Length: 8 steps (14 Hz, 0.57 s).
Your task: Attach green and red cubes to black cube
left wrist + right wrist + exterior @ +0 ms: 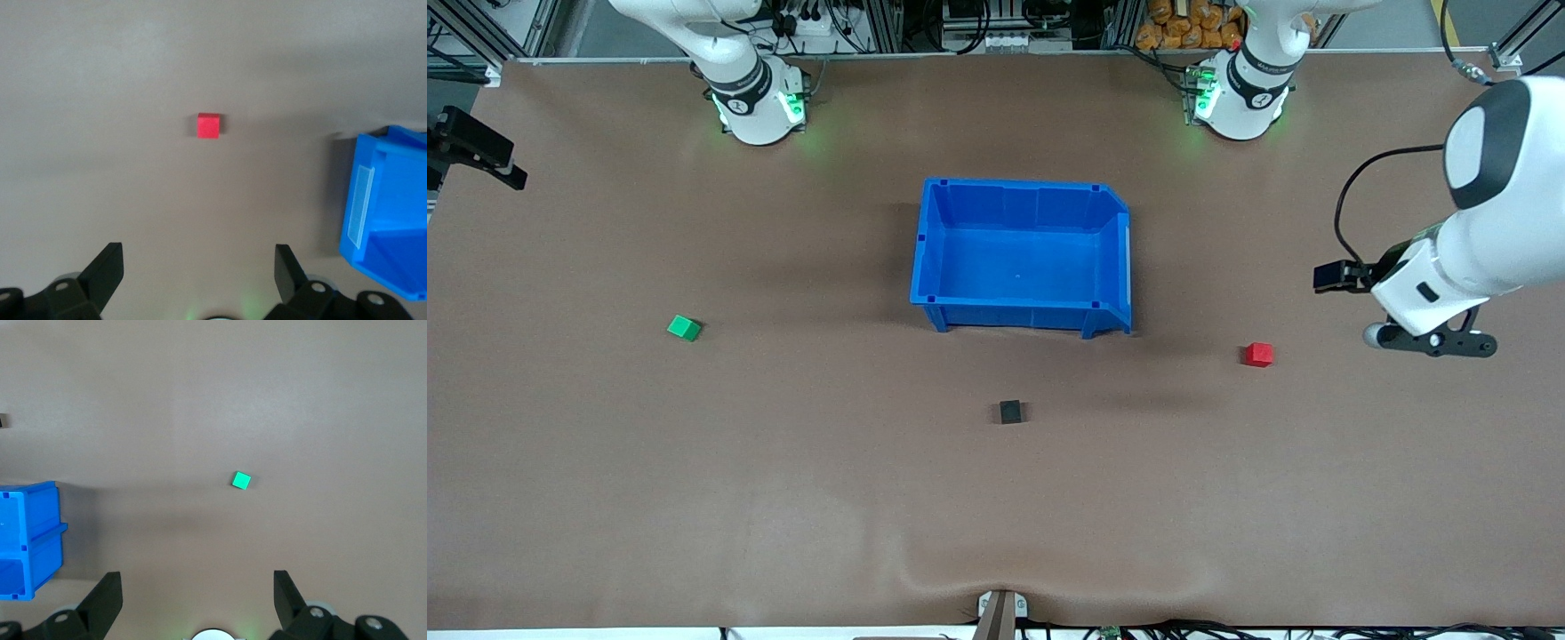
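Note:
The green cube lies on the table toward the right arm's end. The red cube lies toward the left arm's end. The black cube lies between them, nearer to the front camera than the blue bin. My left gripper hangs open and empty over the table at the left arm's end. Its wrist view shows the red cube well ahead of the open gripper. My right gripper is open and empty over the right arm's end. Its wrist view shows the green cube ahead of the gripper.
The blue bin stands empty at the middle of the table, and also shows in the left wrist view and the right wrist view. The brown table mat has a wrinkle near its front edge.

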Motion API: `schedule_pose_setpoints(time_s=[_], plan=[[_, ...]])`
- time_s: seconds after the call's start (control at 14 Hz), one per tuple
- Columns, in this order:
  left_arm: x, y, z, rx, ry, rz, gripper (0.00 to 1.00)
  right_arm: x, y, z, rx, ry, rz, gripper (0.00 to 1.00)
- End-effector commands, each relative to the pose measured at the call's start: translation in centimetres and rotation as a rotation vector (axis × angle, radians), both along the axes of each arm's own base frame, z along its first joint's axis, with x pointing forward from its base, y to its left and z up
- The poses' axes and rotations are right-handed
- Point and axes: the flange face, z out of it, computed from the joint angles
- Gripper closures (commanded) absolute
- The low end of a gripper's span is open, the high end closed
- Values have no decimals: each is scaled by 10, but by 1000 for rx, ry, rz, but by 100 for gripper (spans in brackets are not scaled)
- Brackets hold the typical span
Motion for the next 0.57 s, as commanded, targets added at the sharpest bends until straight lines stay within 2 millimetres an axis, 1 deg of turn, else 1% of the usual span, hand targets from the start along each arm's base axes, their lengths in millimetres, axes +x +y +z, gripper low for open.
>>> schedule_pose_setpoints(time_s=[0.0,0.14,0.29,0.5], plan=[[-2,8,-22,11,-42,6,0,-7,0,3,-14,-5,11,0],[0,10,-49,4,-69,7,0,-2,-2,-2,-5,1,3,0],[2,26,-78,-11,-111,34,0,4,-6,-8,3,11,-6,0],[6,28,-114,-21,-126,37,0,10,-6,-17,2,30,-5,0]])
